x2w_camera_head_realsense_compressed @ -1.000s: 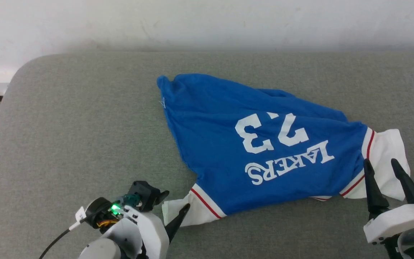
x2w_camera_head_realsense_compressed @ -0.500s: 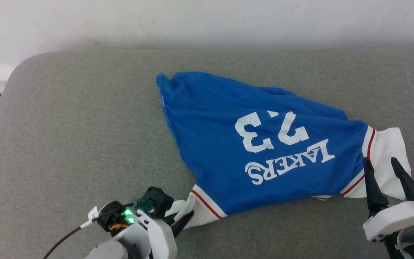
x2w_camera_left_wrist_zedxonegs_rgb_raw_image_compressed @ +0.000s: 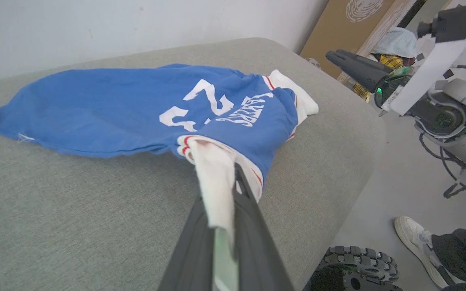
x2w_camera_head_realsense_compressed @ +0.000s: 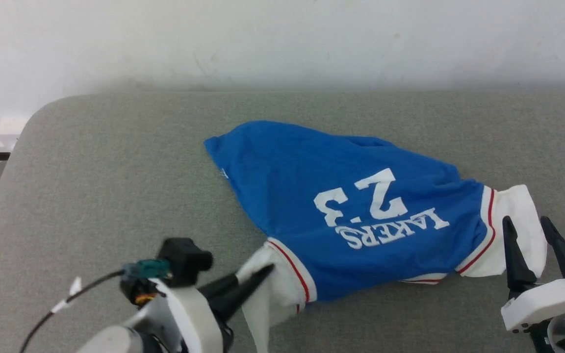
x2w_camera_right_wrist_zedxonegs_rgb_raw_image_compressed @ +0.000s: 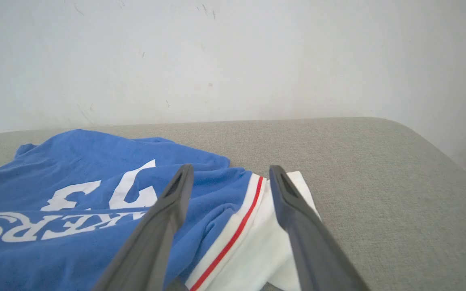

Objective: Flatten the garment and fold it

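The left claw [x2w_camera_head_realsense_compressed: 262, 270] is shut tight on a white sleeve [x2w_camera_head_realsense_compressed: 275, 294] of the blue shirt [x2w_camera_head_realsense_compressed: 361, 196] and holds that sleeve up off the grey cushion [x2w_camera_head_realsense_compressed: 115, 171]. The right claw [x2w_camera_head_realsense_compressed: 526, 221] is wide open with nothing in it. It is at the shirt's other white sleeve [x2w_camera_head_realsense_compressed: 520, 206], and I cannot tell if it touches it. The shirt lies rumpled on the cushion between the two claws, with "23" and "LAKERS" facing up. A white wall [x2w_camera_head_realsense_compressed: 263, 39] stands behind the shirt. A person's shoe [x2w_camera_left_wrist_zedxonegs_rgb_raw_image_compressed: 413, 238] is on the floor, well away from the shirt.
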